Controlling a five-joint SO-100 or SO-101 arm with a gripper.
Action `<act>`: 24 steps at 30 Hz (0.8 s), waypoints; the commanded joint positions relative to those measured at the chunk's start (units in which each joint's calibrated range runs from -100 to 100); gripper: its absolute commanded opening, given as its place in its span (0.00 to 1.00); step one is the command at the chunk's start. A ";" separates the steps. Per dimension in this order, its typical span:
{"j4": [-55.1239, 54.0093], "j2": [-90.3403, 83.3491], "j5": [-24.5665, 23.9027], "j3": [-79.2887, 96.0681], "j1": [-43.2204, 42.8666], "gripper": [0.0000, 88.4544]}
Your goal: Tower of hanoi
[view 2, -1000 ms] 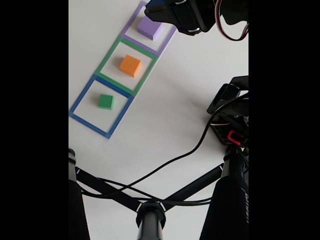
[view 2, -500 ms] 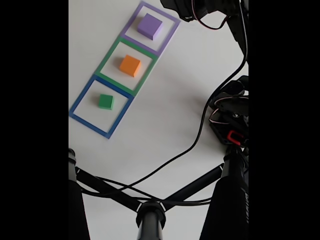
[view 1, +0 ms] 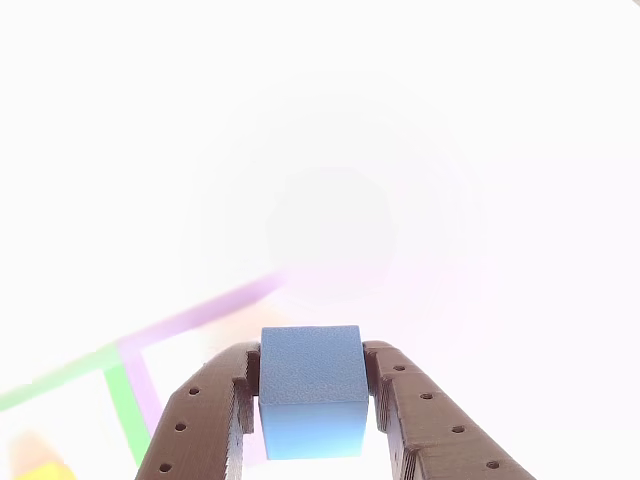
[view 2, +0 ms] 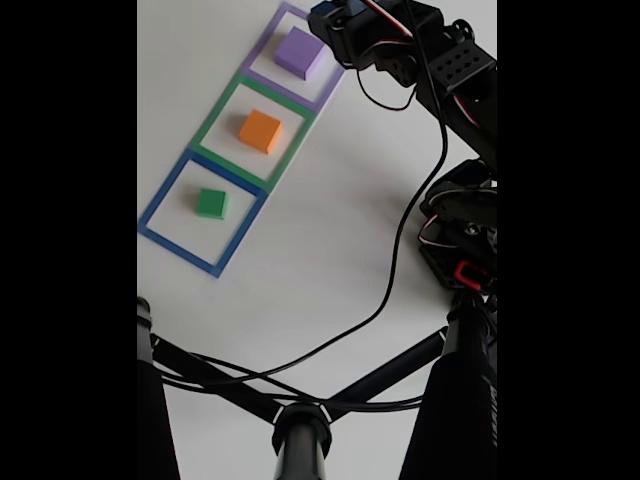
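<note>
In the other view, the gripper (view 1: 310, 405) pinches a small blue cube (view 1: 311, 390) between its two brown fingers (view 1: 205, 420), one pressed against each side face. The cube sits square between them with its top and front faces free, a grip that should let it be set down flat. It hangs above the white table (view 1: 450, 150), which is badly washed out by glare. Below and to the left, a strip of purple tape (view 1: 215, 308) and a strip of green tape (view 1: 125, 405) meet at a corner, and a bit of orange block (view 1: 35, 468) shows at the near left edge.

In the fixed view, three taped squares run in a slanted row from near left to far right. The blue square (view 2: 160, 195) holds a small green block (view 2: 211, 204), the green square (view 2: 212, 118) holds the orange block (view 2: 261, 131), and the purple square (view 2: 335, 85) holds a purple block (view 2: 299, 53). Each block lies alone inside its outline, well apart from the others, as the stacking spots of the puzzle. The arm (view 2: 440, 70) reaches in from the right and ends just beside the purple block, likely to place the cube on it.
</note>
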 commanded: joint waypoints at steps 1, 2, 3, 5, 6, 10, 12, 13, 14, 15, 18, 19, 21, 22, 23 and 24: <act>-13.23 3.35 0.79 3.30 0.32 0.05; -15.66 4.64 0.79 3.94 0.32 0.05; -18.25 6.34 0.79 4.57 0.51 0.05; -22.78 9.24 0.79 5.48 0.90 0.05; -24.97 10.62 0.79 5.94 0.99 0.05; -33.79 17.16 0.79 6.85 0.80 0.05; -37.36 20.06 0.79 6.85 0.70 0.05; -38.97 21.36 0.79 6.94 0.70 0.05; -41.00 22.97 0.79 7.21 0.80 0.05; -42.78 24.42 0.79 7.48 0.80 0.05; -48.61 29.03 0.79 7.76 0.42 0.05; -50.31 30.32 0.79 7.76 0.22 0.05; -53.14 32.58 0.79 7.85 -0.06 0.05; -54.76 33.79 0.79 7.85 -0.25 0.05; -55.82 34.68 0.79 7.85 -0.45 0.05; -56.95 35.65 0.79 7.85 -0.64 0.05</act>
